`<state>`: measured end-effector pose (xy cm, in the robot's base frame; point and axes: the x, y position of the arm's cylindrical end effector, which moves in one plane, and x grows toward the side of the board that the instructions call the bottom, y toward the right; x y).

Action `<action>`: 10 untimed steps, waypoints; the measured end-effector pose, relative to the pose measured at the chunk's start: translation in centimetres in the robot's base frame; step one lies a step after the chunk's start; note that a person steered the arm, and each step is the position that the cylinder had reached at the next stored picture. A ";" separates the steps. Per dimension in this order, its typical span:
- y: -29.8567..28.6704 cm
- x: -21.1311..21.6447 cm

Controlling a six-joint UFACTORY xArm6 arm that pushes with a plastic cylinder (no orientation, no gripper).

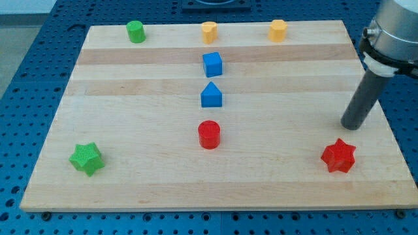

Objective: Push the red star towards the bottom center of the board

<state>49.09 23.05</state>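
Note:
The red star lies near the board's bottom right corner. My tip rests on the board just above the star and slightly to its right, a small gap apart from it. The dark rod rises from there to the view's upper right. A red cylinder stands near the board's middle, below centre.
A blue pentagon-like block and a blue cube stand in a column above the red cylinder. A green star lies at the bottom left. A green cylinder and two orange blocks line the top edge.

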 end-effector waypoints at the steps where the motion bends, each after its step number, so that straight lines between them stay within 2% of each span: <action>1: -1.8 1.9; 3: -3.3 2.1; 5: -3.5 4.5; 7: 0.9 8.3; 9: 1.7 9.3; 10: -1.2 9.7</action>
<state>58.79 21.90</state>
